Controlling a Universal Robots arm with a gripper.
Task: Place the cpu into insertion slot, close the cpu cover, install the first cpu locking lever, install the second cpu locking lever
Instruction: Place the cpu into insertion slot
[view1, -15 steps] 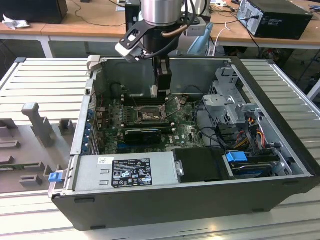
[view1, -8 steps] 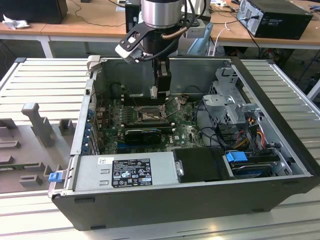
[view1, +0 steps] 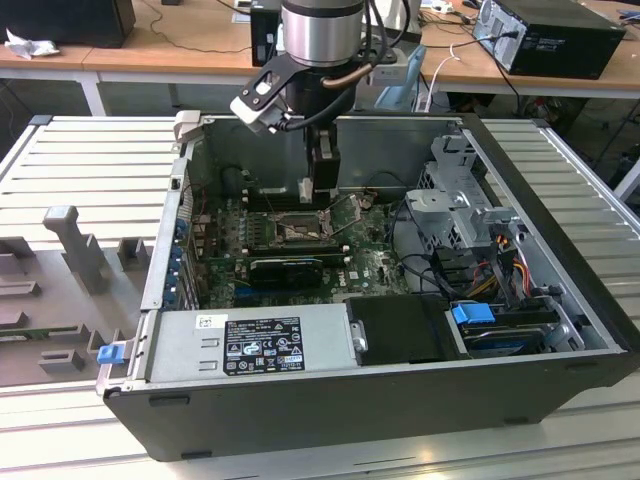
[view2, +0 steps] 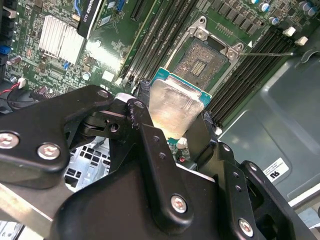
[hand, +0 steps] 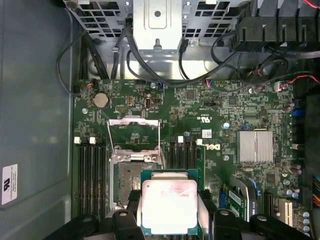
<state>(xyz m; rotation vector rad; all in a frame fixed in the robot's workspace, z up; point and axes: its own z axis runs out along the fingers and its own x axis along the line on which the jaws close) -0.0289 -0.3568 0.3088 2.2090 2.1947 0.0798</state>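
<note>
The cpu (hand: 169, 206) is clear of the board, silver top toward both wrist cameras, and is gripped on two opposite edges by the black gripper (hand: 169, 215), which is clenched on it. It hangs over the green motherboard (hand: 225, 150), just beside the insertion slot (hand: 129, 184) and partly overlapping its rim in the first wrist view; it is not seated. The slot is uncovered, its contact field exposed. The cpu cover (hand: 133, 122) is swung open at the slot's edge away from the cpu. Memory slots (hand: 90, 170) flank the socket. In the exterior view the arm reaches down into the open computer case (view1: 350, 400), which rests on the ribbed desk (view1: 90, 160).
</note>
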